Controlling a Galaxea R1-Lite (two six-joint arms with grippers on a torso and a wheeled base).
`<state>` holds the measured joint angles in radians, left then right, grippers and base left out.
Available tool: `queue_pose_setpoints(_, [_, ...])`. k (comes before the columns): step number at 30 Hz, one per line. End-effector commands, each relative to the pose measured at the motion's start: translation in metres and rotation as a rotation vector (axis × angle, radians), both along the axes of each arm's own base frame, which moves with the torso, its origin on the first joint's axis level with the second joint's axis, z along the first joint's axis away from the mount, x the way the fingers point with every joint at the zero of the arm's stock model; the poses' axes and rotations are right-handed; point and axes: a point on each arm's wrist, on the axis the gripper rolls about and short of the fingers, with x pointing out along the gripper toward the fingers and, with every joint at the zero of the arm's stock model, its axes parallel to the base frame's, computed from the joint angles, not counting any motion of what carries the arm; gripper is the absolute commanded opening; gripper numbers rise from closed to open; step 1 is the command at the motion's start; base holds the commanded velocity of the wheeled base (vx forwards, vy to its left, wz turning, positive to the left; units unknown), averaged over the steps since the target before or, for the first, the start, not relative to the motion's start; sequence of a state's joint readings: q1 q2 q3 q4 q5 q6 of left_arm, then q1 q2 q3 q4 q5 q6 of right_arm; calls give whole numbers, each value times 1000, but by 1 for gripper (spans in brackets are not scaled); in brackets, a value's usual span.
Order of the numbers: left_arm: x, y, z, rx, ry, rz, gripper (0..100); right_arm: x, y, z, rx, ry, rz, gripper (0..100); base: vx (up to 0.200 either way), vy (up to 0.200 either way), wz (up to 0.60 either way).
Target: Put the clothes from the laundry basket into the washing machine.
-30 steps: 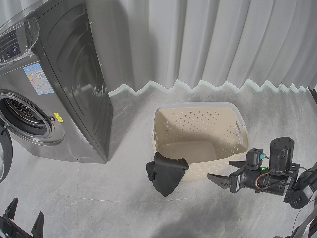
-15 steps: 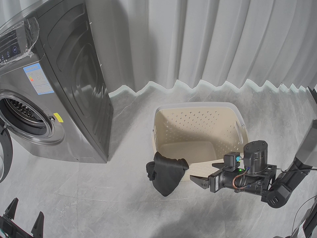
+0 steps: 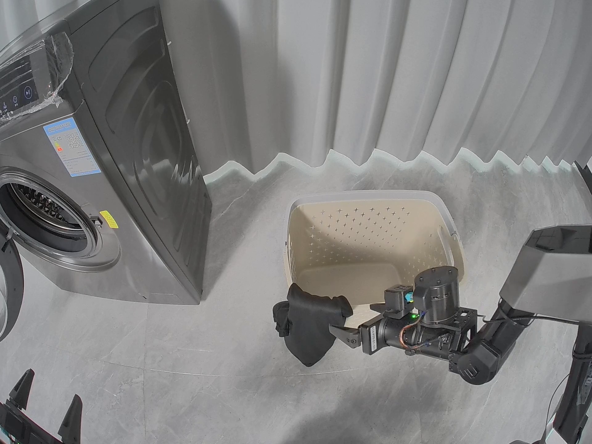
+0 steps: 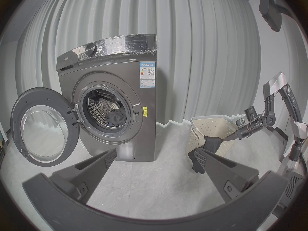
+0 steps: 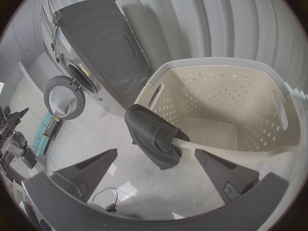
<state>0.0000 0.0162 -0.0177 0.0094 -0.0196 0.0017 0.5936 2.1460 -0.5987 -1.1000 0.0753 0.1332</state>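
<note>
A dark garment [image 3: 311, 328] hangs over the near left corner of the cream laundry basket [image 3: 370, 195], draping down its outside. My right gripper [image 3: 354, 320] is open, low by the basket's front wall, its fingertips just right of the garment. In the right wrist view the garment [image 5: 154, 138] lies straight ahead between the open fingers. The grey washing machine [image 3: 135, 124] stands to the left with its door [image 4: 43, 125] swung open; a dark cloth [image 4: 115, 116] lies in the drum. My left gripper [image 3: 52, 386] is open and empty, low at the near left.
White curtains [image 3: 401, 63] hang behind the basket and machine. The open door's edge [image 3: 9, 285] juts out at the far left. Grey floor [image 3: 209, 340] stretches between machine and basket. A cable and paper scraps [image 5: 125, 190] lie on the floor closer to me than the basket.
My right arm has swung left along the basket's front, bringing its open gripper up to the garment. The garment, the basket and the left gripper have not moved.
</note>
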Motion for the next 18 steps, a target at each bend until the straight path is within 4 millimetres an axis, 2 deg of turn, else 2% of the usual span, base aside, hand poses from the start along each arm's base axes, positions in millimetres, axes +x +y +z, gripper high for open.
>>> queue_pose_setpoints(1, [0,0,-4,0,1,0,100,14,10,-17,-2,7,5,100,0,0,0])
queue_pose_setpoints(11, [0,0,-4,-2,1,0,100,27,23,-35,2,0,17,100,0,0,0])
queue_pose_setpoints(17, [0,0,-4,-2,1,0,100,36,29,-35,29,-39,17,100,0,0,0])
queue_pose_setpoints(18, [0,0,-4,-2,1,0,100,36,29,-35,31,-42,17,0,0,0,0])
